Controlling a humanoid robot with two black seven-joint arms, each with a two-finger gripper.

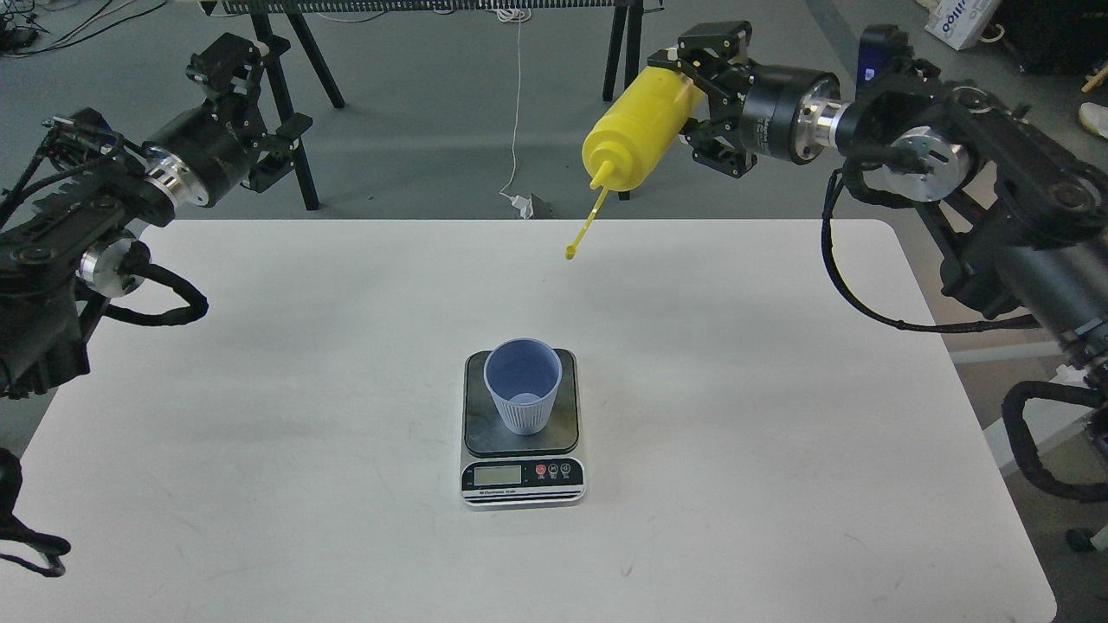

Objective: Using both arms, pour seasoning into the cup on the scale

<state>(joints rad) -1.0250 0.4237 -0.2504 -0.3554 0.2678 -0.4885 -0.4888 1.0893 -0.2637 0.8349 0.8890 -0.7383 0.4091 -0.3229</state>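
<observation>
Table (779, 389) with a white top and rounded corners fills most of the head view. Its surface is plain, with some faint grey marks. Behind it is a grey floor, where the black legs of a stand (294, 112) are seen on the left and other black legs near the middle top. A thin white cable (517, 104) comes down over the floor and ends just behind the far edge of the table. At the top right corner a white box (956, 22) with blue letters lies on the floor.

Near the middle of the table stands the scale (522, 433), with its silver front strip and display toward the camera. The blue cup (523, 385) stands upright on the dark plate of the scale, and it looks empty inside.

The right gripper (705, 95) is high above the far part of the table. Its fingers are closed around the base end of the yellow bottle (640, 130) and pinch it. The bottle is tilted, with the nozzle pointing down and to the left, and the small cap (570, 253) hangs on its strap below the nozzle. The bottle is in the air, well apart from the cup and behind it.

The left gripper (238, 112) is raised over the far left corner of the table, and it touches nothing. Its fingers are spread apart and hold nothing.
</observation>
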